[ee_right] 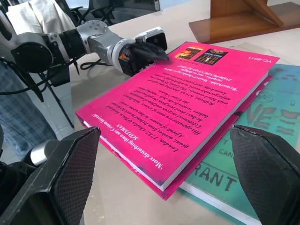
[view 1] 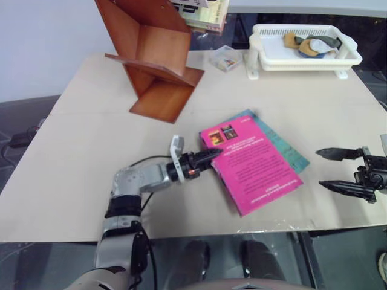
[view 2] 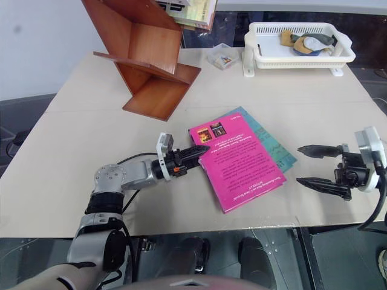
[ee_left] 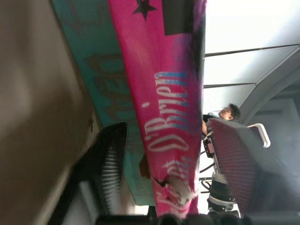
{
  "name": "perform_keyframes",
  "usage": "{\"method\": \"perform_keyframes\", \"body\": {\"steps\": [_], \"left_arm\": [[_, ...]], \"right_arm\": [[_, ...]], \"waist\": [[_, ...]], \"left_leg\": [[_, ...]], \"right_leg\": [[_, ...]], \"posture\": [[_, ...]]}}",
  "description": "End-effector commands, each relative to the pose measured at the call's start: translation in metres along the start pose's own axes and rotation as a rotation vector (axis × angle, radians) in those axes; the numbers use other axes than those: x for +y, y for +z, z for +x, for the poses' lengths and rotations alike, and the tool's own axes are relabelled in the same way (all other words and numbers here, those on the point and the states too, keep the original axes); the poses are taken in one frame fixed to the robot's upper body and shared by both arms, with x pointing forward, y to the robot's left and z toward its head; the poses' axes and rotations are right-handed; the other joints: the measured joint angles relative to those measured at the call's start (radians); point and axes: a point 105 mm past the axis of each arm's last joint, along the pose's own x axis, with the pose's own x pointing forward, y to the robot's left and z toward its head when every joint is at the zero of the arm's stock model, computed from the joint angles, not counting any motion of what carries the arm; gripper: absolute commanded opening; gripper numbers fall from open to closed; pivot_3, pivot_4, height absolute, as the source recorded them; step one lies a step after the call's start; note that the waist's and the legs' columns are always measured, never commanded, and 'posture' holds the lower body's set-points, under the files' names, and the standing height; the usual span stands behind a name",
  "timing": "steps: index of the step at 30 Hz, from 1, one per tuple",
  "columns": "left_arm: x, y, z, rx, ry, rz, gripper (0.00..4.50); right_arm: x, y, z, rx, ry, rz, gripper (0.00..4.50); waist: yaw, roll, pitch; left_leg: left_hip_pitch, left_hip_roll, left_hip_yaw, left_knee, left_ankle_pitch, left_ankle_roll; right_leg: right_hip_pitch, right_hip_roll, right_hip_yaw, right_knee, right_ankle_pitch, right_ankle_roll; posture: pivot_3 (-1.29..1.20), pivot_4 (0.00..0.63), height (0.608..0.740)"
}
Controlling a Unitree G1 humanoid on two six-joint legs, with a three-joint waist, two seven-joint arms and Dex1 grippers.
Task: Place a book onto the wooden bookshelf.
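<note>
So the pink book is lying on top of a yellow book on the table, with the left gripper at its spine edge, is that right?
Not quite: the pink book lies on a teal-green book, not a yellow one, as the right wrist view shows. The rest holds: both are on the table, with the left gripper at the pink book's spine edge.

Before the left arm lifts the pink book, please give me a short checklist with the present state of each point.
1. Left gripper at the pink book's spine edge: ok.
2. Fingers firmly closed on it: cannot tell.
3. Pink book free of the green book: not ok, it lies on top.
4. Right gripper open and apart from the books: ok.
5. Wooden bookshelf standing on the table, lower boards free: ok.
</note>
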Motion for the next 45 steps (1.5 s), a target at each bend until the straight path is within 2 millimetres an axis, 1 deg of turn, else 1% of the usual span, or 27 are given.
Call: {"method": "perform_keyframes", "body": {"steps": [1, 2, 3, 4, 11, 16, 18, 21, 24, 27, 30, 31, 32, 33, 35, 36, 37, 38, 41, 44, 45], "left_arm": [[0.003, -0.004, 0.004, 0.012, -0.011, -0.031, 0.82], [0.003, -0.004, 0.005, 0.011, -0.011, -0.031, 0.36], [0.003, -0.004, 0.005, 0.01, -0.013, -0.031, 0.19], [0.003, -0.004, 0.005, 0.008, -0.015, -0.031, 0.12], [-0.009, -0.002, 0.001, -0.005, -0.074, -0.031, 0.12], [-0.025, -0.005, -0.008, -0.03, -0.155, -0.008, 0.12], [-0.035, -0.001, -0.017, -0.084, -0.188, 0.014, 0.12], [-0.04, 0.001, -0.025, -0.113, -0.197, 0.027, 0.12], [-0.044, 0.006, -0.03, -0.152, -0.203, 0.03, 0.12], [-0.052, 0.012, -0.032, -0.189, -0.202, 0.073, 0.12], [-0.082, 0.021, -0.031, -0.226, -0.235, 0.24, 0.12], [-0.097, 0.027, -0.029, -0.248, -0.225, 0.345, 0.12], [-0.107, 0.031, -0.027, -0.264, -0.217, 0.414, 0.12], [-0.116, 0.037, -0.024, -0.27, -0.171, 0.518, 0.12], [-0.128, 0.043, -0.02, -0.268, -0.102, 0.655, 0.12], [-0.137, 0.045, -0.018, -0.265, -0.083, 0.754, 0.12], [-0.144, 0.045, -0.016, -0.262, -0.078, 0.817, 0.12], [-0.153, 0.048, -0.014, -0.26, -0.046, 0.927, 0.12], [-0.166, 0.051, -0.01, -0.24, 0.012, 1.15, 0.12], [-0.174, 0.05, -0.008, -0.213, 0.03, 1.298, 0.12], [-0.177, 0.05, -0.007, -0.196, 0.057, 1.394, 0.12]], "right_arm": [[0.002, 0.009, -0.002, -0.014, -0.002, -0.052, 4.5], [0.002, 0.009, -0.001, -0.015, -0.001, -0.052, 4.5], [0.002, 0.009, -0.001, -0.016, -0.001, -0.052, 4.5], [0.002, 0.009, -0.001, -0.016, -0.001, -0.052, 4.5], [0.0, 0.008, -0.001, -0.015, -0.005, -0.053, 4.5], [0.0, 0.008, 0.0, -0.017, -0.006, -0.051, 4.5], [0.001, 0.009, 0.0, -0.029, 0.006, -0.044, 4.5], [0.001, 0.01, 0.002, -0.041, 0.019, -0.042, 4.5], [0.0, 0.012, 0.004, -0.056, 0.028, -0.042, 4.5], [-0.002, 0.012, 0.004, -0.053, 0.028, -0.045, 4.5], [-0.004, 0.015, 0.004, -0.058, 0.032, -0.047, 4.5], [-0.004, 0.018, 0.003, -0.067, 0.033, -0.049, 4.5], [-0.004, 0.02, 0.003, -0.074, 0.034, -0.05, 4.5], [-0.006, 0.023, 0.002, -0.091, 0.028, -0.057, 4.5], [-0.009, 0.029, 0.001, -0.122, 0.017, -0.062, 4.5], [-0.011, 0.032, -0.001, -0.141, 0.011, -0.063, 4.5], [-0.012, 0.034, -0.002, -0.152, 0.008, -0.062, 4.5], [-0.015, 0.037, -0.004, -0.168, -0.003, -0.064, 4.5], [-0.02, 0.043, -0.008, -0.205, -0.02, -0.064, 4.5], [-0.024, 0.048, -0.012, -0.242, -0.028, -0.058, 4.5], [-0.026, 0.05, -0.013, -0.252, -0.035, -0.061, 4.5]], "waist": [[0.0, 0.0, 0.0], [0.0, 0.0, 0.0], [0.001, 0.0, 0.0], [0.001, 0.0, -0.001], [-0.001, 0.0, -0.001], [-0.003, 0.0, 0.0], [-0.004, -0.001, 0.0], [-0.005, -0.001, 0.0], [-0.003, -0.001, 0.0], [-0.003, -0.001, 0.0], [-0.003, -0.002, 0.001], [-0.003, -0.002, 0.001], [-0.002, -0.002, 0.001], [-0.002, -0.002, 0.001], [-0.002, -0.003, 0.001], [-0.002, -0.003, 0.001], [-0.002, -0.003, 0.001], [-0.004, -0.003, 0.001], [-0.004, -0.003, 0.002], [-0.004, -0.003, 0.002], [-0.004, -0.003, 0.002]], "left_leg": [[0.0, 0.0, 0.0, 0.0, 0.0, 0.0], [0.0, 0.0, 0.0, 0.0, 0.0, 0.0], [0.0, 0.0, 0.0, 0.0, 0.0, 0.0], [0.0, 0.0, -0.001, 0.0, 0.0, -0.001], [0.0, 0.0, -0.002, 0.0, 0.001, -0.001], [-0.001, 0.0, -0.002, 0.0, 0.001, -0.001], [-0.001, 0.0, -0.002, 0.0, 0.001, -0.001], [-0.001, 0.001, -0.002, 0.0, 0.001, -0.001], [-0.001, 0.001, -0.002, 0.0, 0.001, -0.001], [-0.001, 0.0, -0.002, 0.0, 0.001, -0.001], [-0.002, 0.0, -0.002, 0.0, 0.001, -0.001], [-0.002, 0.0, -0.002, 0.0, 0.001, -0.001], [-0.002, 0.0, -0.002, 0.0, 0.001, -0.001], [-0.003, 0.0, -0.003, 0.0, 0.001, -0.002], [-0.003, 0.0, -0.003, 0.001, 0.001, -0.002], [-0.003, 0.0, -0.002, 0.0, 0.001, -0.002], [-0.003, 0.0, -0.002, 0.0, 0.001, -0.002], [-0.003, 0.0, -0.002, 0.0, 0.001, -0.002], [-0.003, 0.0, -0.002, -0.002, 0.001, -0.002], [-0.004, 0.0, -0.003, -0.002, 0.001, -0.002], [-0.004, 0.0, -0.003, -0.002, 0.001, -0.002]], "right_leg": [[0.0, 0.0, 0.0, 0.0, 0.0, 0.0], [0.0, 0.0, 0.0, 0.0, 0.0, 0.0], [0.0, 0.0, -0.001, 0.0, 0.0, 0.0], [0.001, 0.0, -0.001, 0.0, 0.0, 0.0], [0.001, 0.0, -0.002, 0.0, 0.0, 0.0], [0.0, 0.0, -0.002, 0.0, 0.0, 0.0], [0.0, 0.0, -0.001, 0.0, 0.0, 0.0], [-0.001, 0.0, -0.001, 0.0, 0.0, 0.0], [-0.001, 0.0, -0.002, 0.0, 0.0, 0.0], [-0.001, 0.0, -0.002, 0.0, 0.0, 0.0], [-0.001, 0.0, -0.002, 0.0, 0.0, 0.0], [-0.001, 0.0, -0.002, 0.0, 0.0, 0.0], [-0.001, 0.0, -0.002, 0.0, 0.0, 0.0], [-0.002, 0.0, -0.002, 0.0, 0.0, 0.0], [-0.001, 0.0, -0.003, 0.0, 0.0, 0.0], [-0.001, 0.0, -0.003, 0.0, 0.0, 0.0], [-0.001, 0.0, -0.003, -0.001, 0.0, 0.0], [-0.001, 0.0, -0.003, -0.001, 0.0, 0.0], [-0.002, 0.001, -0.002, -0.002, 0.0, 0.0], [-0.002, 0.001, -0.003, -0.003, 0.0, 0.0], [-0.002, 0.001, -0.003, -0.003, 0.0, 0.0]], "posture": [[0.0, 0.15, 0.74], [0.0, 0.15, 0.74], [0.0, 0.15, 0.74], [0.0, 0.15, 0.74], [0.0, 0.15, 0.74], [0.0, 0.15, 0.74], [0.0, 0.15, 0.74], [0.0, 0.15, 0.74], [0.0, 0.15, 0.74], [0.0, 0.15, 0.74], [0.0, 0.15, 0.74], [0.0, 0.15, 0.74], [0.0, 0.15, 0.74], [0.0, 0.15, 0.74], [0.0, 0.15, 0.74], [0.0, 0.15, 0.74], [0.0, 0.15, 0.74], [0.0, 0.15, 0.74], [0.0, 0.15, 0.74], [0.0, 0.15, 0.74], [0.0, 0.15, 0.74]]}}
